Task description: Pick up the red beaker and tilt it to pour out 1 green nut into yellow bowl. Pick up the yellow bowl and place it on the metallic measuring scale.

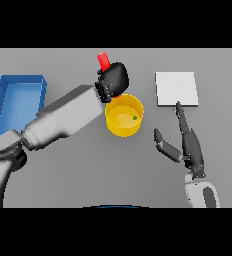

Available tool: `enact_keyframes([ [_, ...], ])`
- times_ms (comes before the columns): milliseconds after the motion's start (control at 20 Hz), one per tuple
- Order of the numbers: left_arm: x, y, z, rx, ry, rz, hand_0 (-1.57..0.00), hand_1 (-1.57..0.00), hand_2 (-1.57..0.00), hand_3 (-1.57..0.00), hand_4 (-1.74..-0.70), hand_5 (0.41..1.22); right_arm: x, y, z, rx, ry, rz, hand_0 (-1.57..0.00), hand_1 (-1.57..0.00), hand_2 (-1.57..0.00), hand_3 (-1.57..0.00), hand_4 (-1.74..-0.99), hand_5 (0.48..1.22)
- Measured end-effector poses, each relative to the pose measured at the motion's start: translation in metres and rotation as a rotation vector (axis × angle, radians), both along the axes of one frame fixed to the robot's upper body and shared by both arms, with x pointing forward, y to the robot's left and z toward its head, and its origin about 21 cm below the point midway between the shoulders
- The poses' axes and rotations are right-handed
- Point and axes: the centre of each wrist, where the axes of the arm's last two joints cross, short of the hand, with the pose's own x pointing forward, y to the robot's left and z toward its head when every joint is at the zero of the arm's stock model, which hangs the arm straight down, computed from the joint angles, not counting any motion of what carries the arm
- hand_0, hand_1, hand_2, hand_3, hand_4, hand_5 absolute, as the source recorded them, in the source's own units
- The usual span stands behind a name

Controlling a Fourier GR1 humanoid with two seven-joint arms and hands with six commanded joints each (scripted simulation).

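- Right hand (pixel 192 150) is seen nearest the lower edge, at the right of the grey bench (pixel 78 175); its fingers are held straight and spread, the thumb splayed to the left, nothing held.
- One fingertip of the right hand is seen reaching to the near edge of the metallic measuring scale (pixel 176 89), a pale square plate lying flat at the right rear of the bench; actual contact cannot be told.
- Yellow bowl (pixel 124 116) is seen upright on the bench, at centre, to the left of the scale and apart from it.
- One green nut (pixel 134 118) is noted inside the bowl, toward its right wall.
- Left hand (pixel 114 80) is positioned just behind the bowl's rear rim, fingers curled round the red beaker (pixel 103 60).
- The base end of the beaker is visible beyond the hand, and a bit of its mouth end at the bowl's rear rim; it is tipped well over, its mouth toward the bowl.
- Blue bin (pixel 18 95) is recorded at the far left of the bench, partly covered by the left arm.
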Motion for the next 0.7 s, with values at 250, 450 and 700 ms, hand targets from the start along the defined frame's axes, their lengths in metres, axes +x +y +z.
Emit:
enact_keyframes([
  [250,-0.003,-0.022,0.004,0.183,-0.052,-0.087,-1.57,-1.57,-1.57,-1.57,-1.73,1.221,0.003,0.001,0.000,-0.003,-0.001,0.007,0.00,0.00,0.00,0.00,-1.059,0.672],
  [450,-0.004,-0.036,0.010,0.244,-0.088,-0.102,-1.57,-1.57,-1.57,-1.57,-1.73,1.221,0.001,0.007,0.000,-0.003,-0.020,0.011,0.00,0.00,0.00,0.00,-1.035,0.685],
  [700,0.018,-0.031,0.064,0.188,-0.130,-0.065,-1.57,-1.57,-1.57,-1.57,-1.73,1.221,0.000,-0.002,0.002,-0.018,-0.035,0.000,0.00,0.00,0.00,0.00,-1.030,0.682],
])
